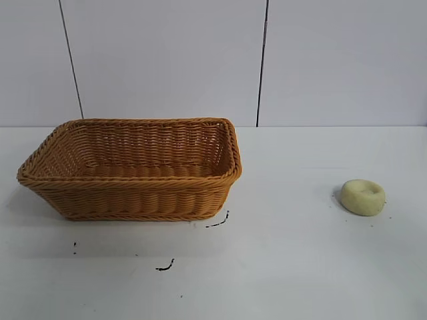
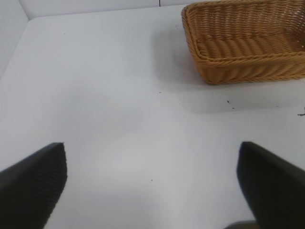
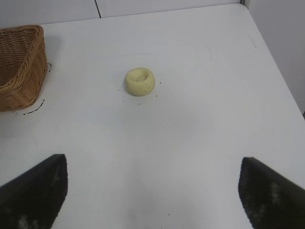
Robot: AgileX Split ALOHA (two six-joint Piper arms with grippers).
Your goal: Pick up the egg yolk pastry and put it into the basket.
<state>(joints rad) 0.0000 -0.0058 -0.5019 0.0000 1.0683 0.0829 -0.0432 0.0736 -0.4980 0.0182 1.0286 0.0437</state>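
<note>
Hanging with jaws spread wide and empty, right gripper (image 3: pixel 152 191) aimed slightly down at egg yolk pastry (image 3: pixel 139 81) ahead on bare table (image 3: pixel 200 119), well clear of basket (image 3: pixel 19 67) (left gripper (image 2: pixel 152 186) likewise agape, idle, basket ahead).

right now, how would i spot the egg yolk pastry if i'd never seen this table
Start at the big orange-tan wicker basket on the white table. Look well to its right in the exterior view, where a small pale yellow puck sits alone on bare tabletop: the egg yolk pastry. It is round, smooth and dented on top, unlike the woven rectangular basket.
</note>
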